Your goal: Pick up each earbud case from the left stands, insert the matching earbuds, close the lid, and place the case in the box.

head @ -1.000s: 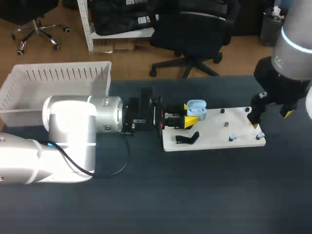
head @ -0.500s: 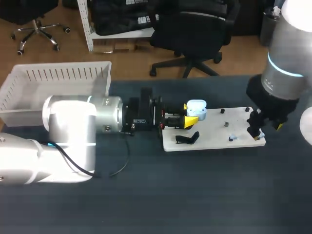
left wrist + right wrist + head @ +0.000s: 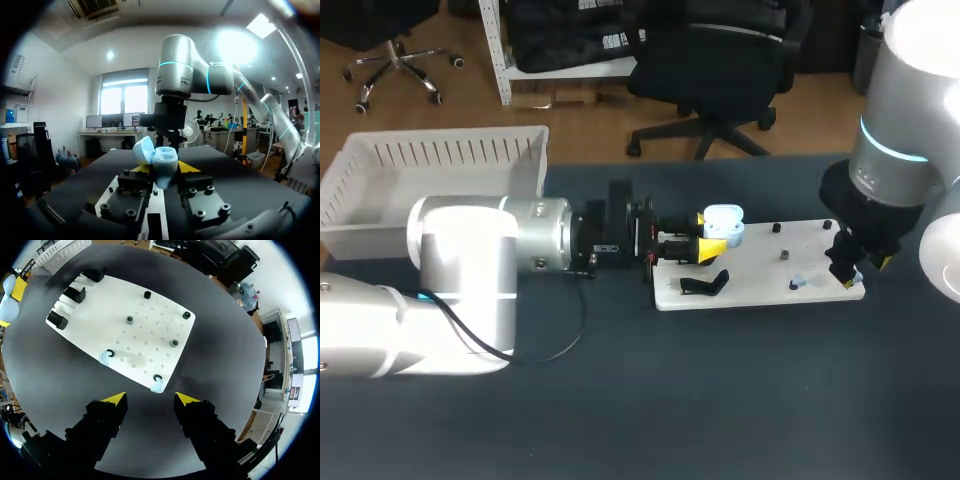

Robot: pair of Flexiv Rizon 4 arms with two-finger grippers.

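Head view, right arm: since a second ago it has mostly just come down, so the right gripper [image 3: 845, 262] now hangs over the right front corner of the white board [image 3: 750, 285].
Head view, left arm: unchanged, lying across the table with the left gripper [image 3: 710, 232] at the board's left end.
Head view, earbud case [image 3: 725, 222]: light blue, lid up, at the left gripper's yellow tips, same spot as before.
Head view, other things: a black stand [image 3: 705, 285] on the board's near left corner; the white box [image 3: 430, 165] at the table's far left; the inner earbud [image 3: 798, 283] on the board, just left of the right gripper.
Left wrist view, fingers: pinching the earbud case from both sides, its open lid [image 3: 143, 149] tilted to one side; the right arm stands straight ahead.
Right wrist view, fingers: spread apart, holding nothing.
Right wrist view, corner earbud [image 3: 158, 386]: on its peg at the board's edge, just ahead of the gap between the fingers, not touching them.
Right wrist view, inner earbud: further along the same edge, beside the gripper.
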